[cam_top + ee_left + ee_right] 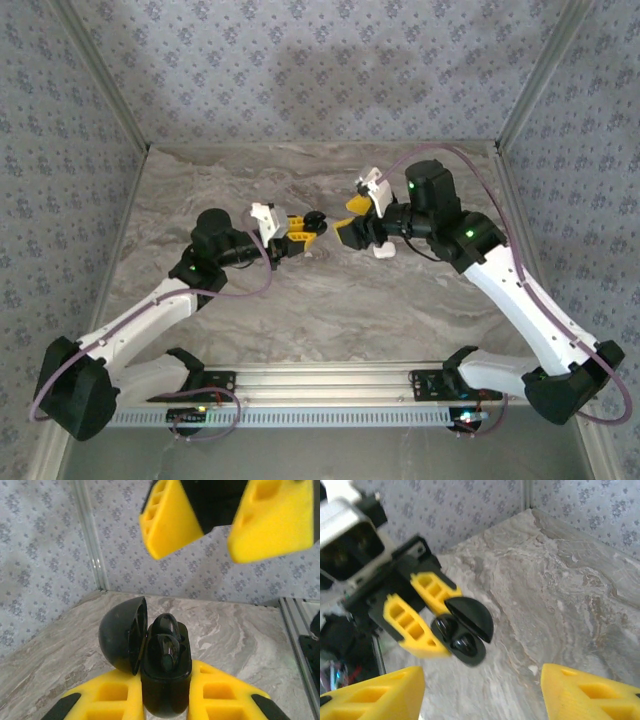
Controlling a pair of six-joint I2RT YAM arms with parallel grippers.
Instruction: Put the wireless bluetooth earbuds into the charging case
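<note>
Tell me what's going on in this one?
The left gripper holds the black charging case up off the table, with its lid swung open. Both earbuds look seated inside the case. The right gripper faces the case from the other side, jaws open and empty, not touching it. The lid is not yet closed.
</note>
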